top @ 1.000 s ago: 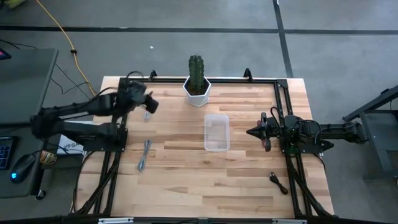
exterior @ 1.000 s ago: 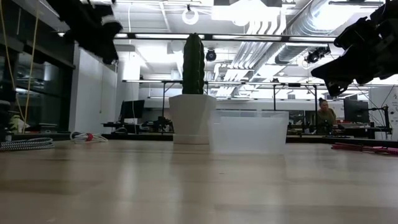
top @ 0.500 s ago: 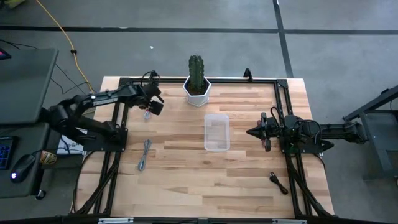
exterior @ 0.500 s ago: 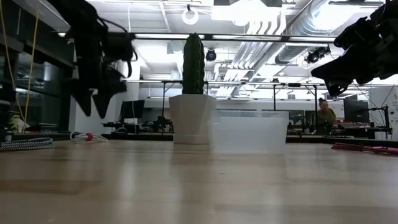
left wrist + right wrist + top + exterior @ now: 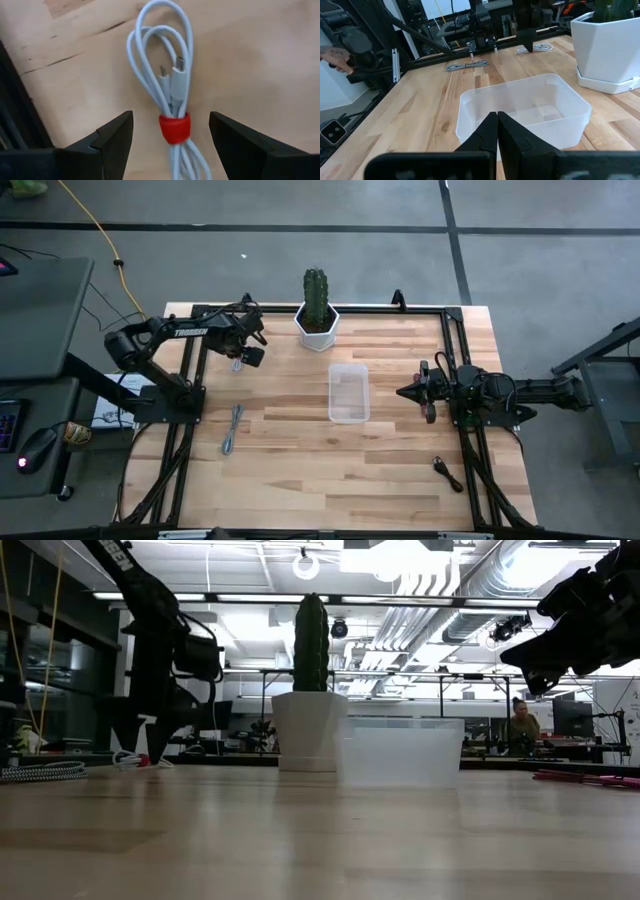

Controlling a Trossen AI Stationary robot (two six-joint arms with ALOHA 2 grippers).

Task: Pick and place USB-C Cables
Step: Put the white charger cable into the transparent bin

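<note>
While its two fingers are standing spread wide, the left end effector is hanging directly over the white cable, with nothing clamped between them. That cable, a loose coil cinched by a red band, is lying flat on the table in the gap between the fingers, one finger to each side of the band and neither one visibly touching it. In the high view the left end effector is sitting near the table's far left corner, just beside the white pot holding a cactus. Farther toward the near edge on the same side, the grey cable is lying stretched out on the wood. The clear plastic bin is resting at the middle of the table. Beside it, the right end effector is waiting clenched shut, pointing at the bin and holding nothing. The black cable is lying near the table's near right corner, well apart from both arms.
</note>
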